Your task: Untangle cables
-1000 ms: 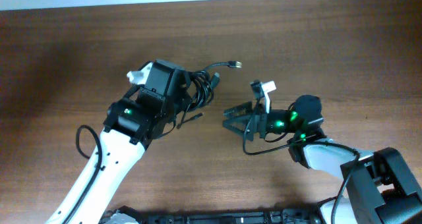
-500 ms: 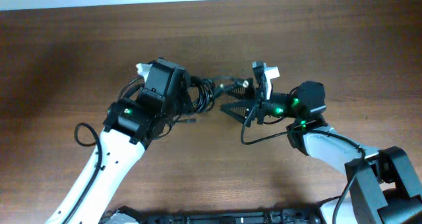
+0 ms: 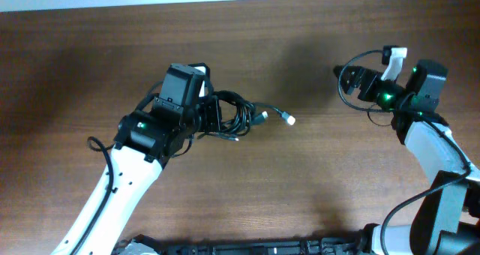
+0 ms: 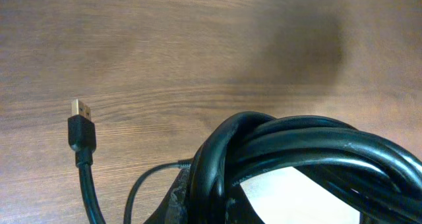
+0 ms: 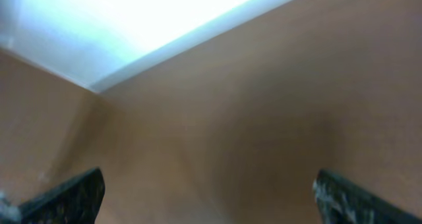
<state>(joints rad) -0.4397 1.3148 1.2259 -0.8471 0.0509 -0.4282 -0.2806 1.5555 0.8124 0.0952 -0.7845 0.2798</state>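
Fingers, two sets. Item one: left fingers [image 4: 173, 201], closed on the cables [image 3: 229, 112]. They were largely hidden behind the bundle in the left wrist view, where only a dark ridged tip showed at the lower edge. Item two: right fingers [image 5: 69, 199], spread wide with nothing between them. Their two dark tips sat at the lower corners of a blurred right wrist view, over brown wood with a pale band along the top. Seen from overhead, the right fingers [image 3: 364, 84] stood at the far right of the bench [image 3: 300, 187], well apart from the bundle. Item three: cables, thin and black, gathered in one knotted coil held above the bench left of centre, directly at the left arm's wrist. One loose end ran rightward from the coil through the air and finished in a small light-coloured plug [image 3: 289, 120]. A second short end lay just beside it, nearer the coil. In the left wrist view the coil [image 4: 297, 145] filled the lower right as several glossy strands crossing over one another. To its left, a separate cord rose from the bottom edge and ended in a USB plug [image 4: 82, 128] with a gold-coloured metal tip. This plug hung above the bench, clear of the coil.
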